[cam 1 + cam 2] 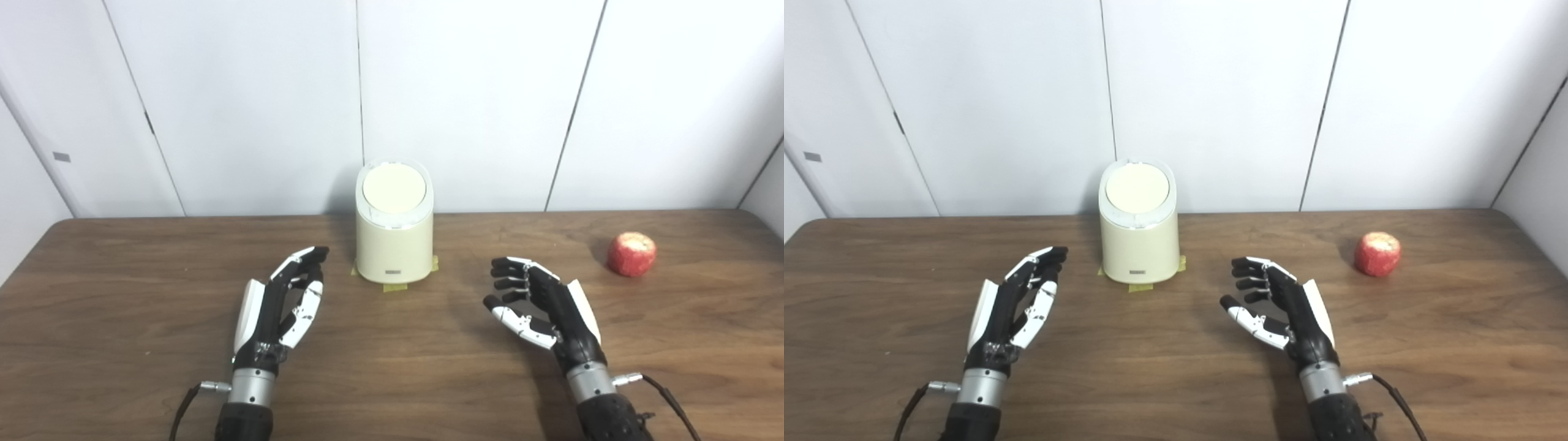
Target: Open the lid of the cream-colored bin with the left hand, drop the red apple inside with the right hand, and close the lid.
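I have the bin [394, 236] standing upright near the back edge of the surface [392, 367], roughly centred, just before the wall panels [245, 104]. Its lid [394, 188] sits on top, down. Bits of tape [395, 286] lie on the surface at the bin's base. The apple [631, 253] rests on the surface well to the right of the bin, apart from everything. My left hand [283, 304] is in front of the bin and to its left; my right hand [540, 301] is in front and to its right, between bin and apple. Neither hand touches anything.
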Motion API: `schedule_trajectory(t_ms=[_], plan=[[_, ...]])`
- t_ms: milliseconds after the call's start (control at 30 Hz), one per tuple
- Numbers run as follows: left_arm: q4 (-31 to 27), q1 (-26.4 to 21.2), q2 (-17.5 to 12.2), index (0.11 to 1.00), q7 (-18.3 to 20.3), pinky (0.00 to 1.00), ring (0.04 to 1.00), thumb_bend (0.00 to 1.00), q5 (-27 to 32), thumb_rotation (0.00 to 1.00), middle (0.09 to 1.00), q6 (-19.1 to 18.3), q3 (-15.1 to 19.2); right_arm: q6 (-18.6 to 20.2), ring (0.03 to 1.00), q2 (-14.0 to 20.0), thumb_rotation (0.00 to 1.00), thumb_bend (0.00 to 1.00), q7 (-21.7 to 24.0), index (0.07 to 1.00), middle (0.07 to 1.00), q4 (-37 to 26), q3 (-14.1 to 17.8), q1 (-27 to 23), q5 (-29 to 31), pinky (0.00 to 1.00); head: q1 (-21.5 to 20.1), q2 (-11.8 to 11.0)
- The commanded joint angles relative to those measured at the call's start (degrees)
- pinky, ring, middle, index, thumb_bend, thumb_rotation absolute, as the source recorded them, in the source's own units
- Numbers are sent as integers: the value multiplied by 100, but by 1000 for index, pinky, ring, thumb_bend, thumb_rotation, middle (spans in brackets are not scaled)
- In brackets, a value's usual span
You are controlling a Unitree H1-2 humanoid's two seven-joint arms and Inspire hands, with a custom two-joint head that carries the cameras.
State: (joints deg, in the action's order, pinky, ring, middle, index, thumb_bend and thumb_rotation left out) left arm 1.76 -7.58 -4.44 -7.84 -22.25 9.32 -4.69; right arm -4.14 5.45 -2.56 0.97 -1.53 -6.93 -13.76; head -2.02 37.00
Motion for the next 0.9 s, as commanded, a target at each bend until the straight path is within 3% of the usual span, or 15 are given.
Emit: schedule_trajectory(t_ms=[0,400,533,767,867], plan=[[32,-34,-91,782,-31,673,763,221,-48,742,784,83,15,-192,664,46,257,264,-12,694,698,-136,7,-224,40,573,-5,7],[33,-32,-92,783,-1,677,768,218,14,742,786,83,26,-197,667,27,242,265,-22,691,697,-119,12,-233,77,574,-1,1],[24,-67,-122,785,38,683,770,244,34,729,787,83,21,-186,665,33,283,271,-27,692,698,-107,6,-243,57,576,-1,29],[-363,-224,-97,866,482,779,859,752,425,871,872,-338,33,-107,669,37,311,269,-28,694,700,-157,11,-233,41,577,3,66],[-568,-439,-46,933,567,852,923,816,416,908,935,-719,45,-94,666,25,267,263,-9,695,698,-194,18,-222,83,574,25,95]])
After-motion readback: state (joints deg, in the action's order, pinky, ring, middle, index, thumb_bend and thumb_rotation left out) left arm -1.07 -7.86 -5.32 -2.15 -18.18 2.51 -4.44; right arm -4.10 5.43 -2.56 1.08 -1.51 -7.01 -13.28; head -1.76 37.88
